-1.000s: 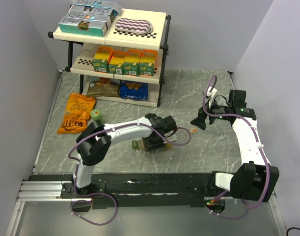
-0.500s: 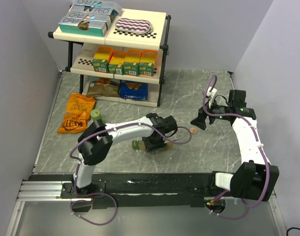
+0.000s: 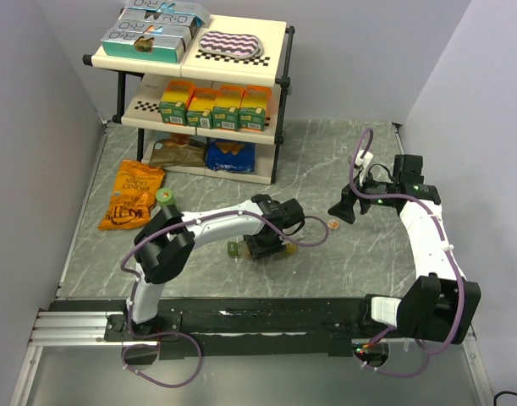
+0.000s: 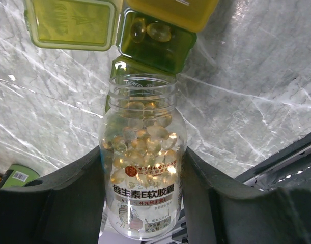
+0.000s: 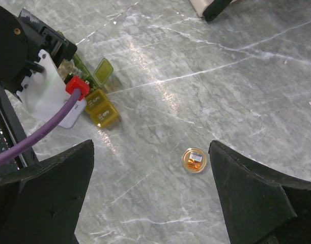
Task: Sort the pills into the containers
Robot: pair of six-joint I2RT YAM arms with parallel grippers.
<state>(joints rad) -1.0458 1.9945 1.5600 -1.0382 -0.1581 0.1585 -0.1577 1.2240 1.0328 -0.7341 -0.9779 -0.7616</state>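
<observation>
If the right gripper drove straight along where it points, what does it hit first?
Probably the bare marble tabletop; the right gripper is open with nothing held. A small amber disc lies just off-centre and might be touched first; depth unclear.

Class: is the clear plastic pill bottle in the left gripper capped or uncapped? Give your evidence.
Uncapped. The clear plastic pill bottle has a bare threaded neck, its open mouth facing an open green compartment.

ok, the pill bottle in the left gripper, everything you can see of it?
The bottle is clear plastic, cap off, with a threaded neck and a white label with Chinese print. It is largely filled with yellow translucent capsules. The left gripper clamps its body from both sides. Its open mouth points at an open green compartment holding two more capsules.
</observation>
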